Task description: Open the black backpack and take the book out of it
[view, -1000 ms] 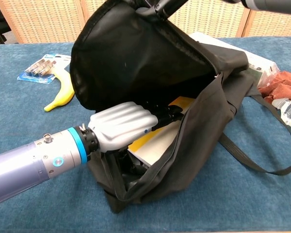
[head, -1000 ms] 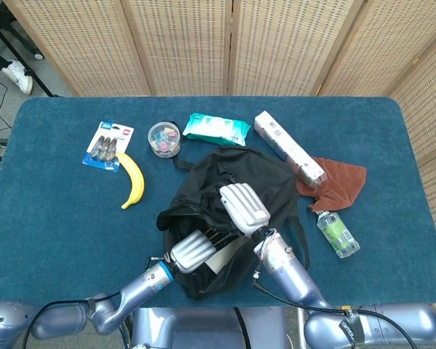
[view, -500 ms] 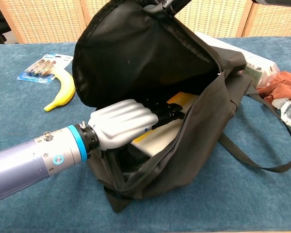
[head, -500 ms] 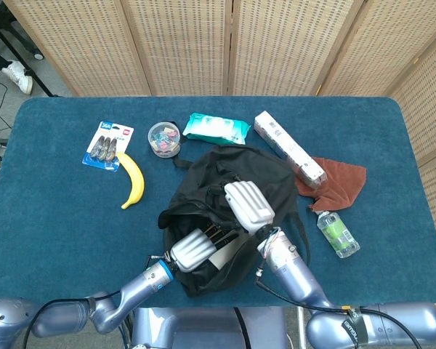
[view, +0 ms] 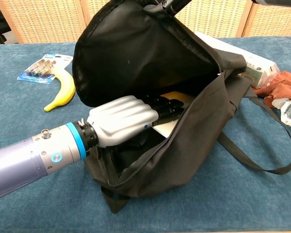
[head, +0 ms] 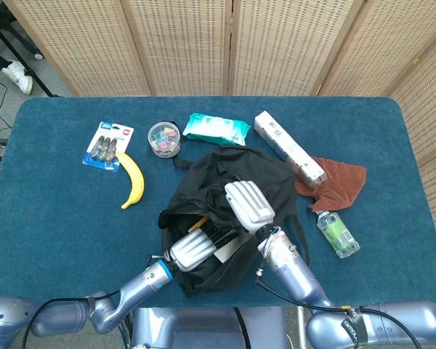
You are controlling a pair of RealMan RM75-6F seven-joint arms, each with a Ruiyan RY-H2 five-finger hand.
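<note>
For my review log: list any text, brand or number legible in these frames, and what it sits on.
"36" or similar, white on blue, only partly legible: top of the battery blister pack.
White carton: dark print, too small to read.
Teal wipes pack: white label, blurred.
Small bottle: green label, unreadable.
Black backpack and book: no text visible.

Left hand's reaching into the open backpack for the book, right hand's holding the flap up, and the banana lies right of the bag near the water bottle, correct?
Not quite: the head view shows the banana left of the backpack, beside the battery pack. The rest holds: left hand inside, right hand lifting the flap.
</note>
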